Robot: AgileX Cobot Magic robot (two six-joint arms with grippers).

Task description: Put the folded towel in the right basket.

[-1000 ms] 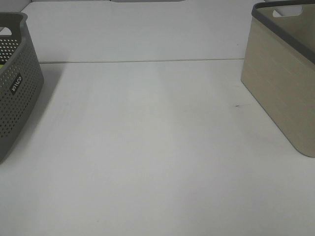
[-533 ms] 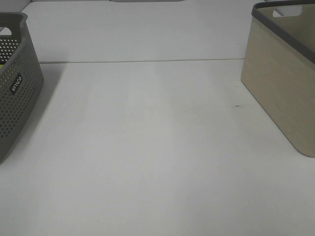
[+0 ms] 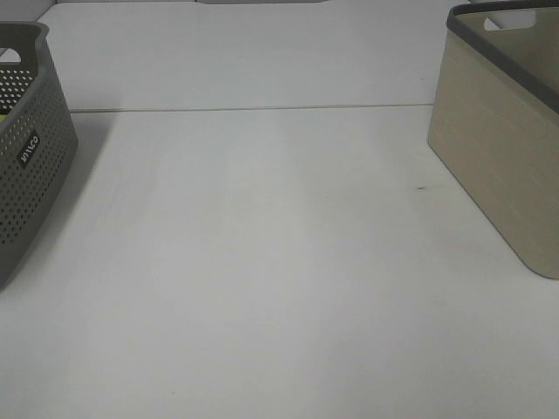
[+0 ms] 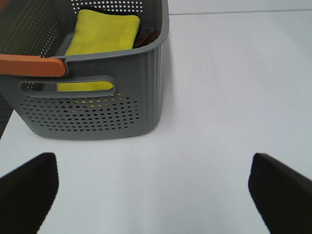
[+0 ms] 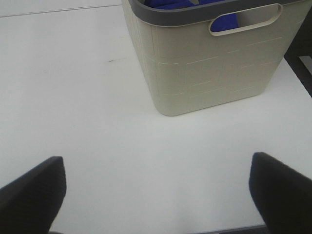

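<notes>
A yellow folded towel lies inside the grey perforated basket, which stands at the left edge of the exterior view. The beige basket with a dark grey rim stands at the right. Blue cloth shows inside it through the handle hole. My left gripper is open and empty, high over the table in front of the grey basket. My right gripper is open and empty in front of the beige basket. Neither gripper shows in the exterior view.
A dark reddish-brown cloth lies beside the yellow towel in the grey basket. An orange handle piece sits on that basket's rim. The white table has a seam line across its back and a small dark mark.
</notes>
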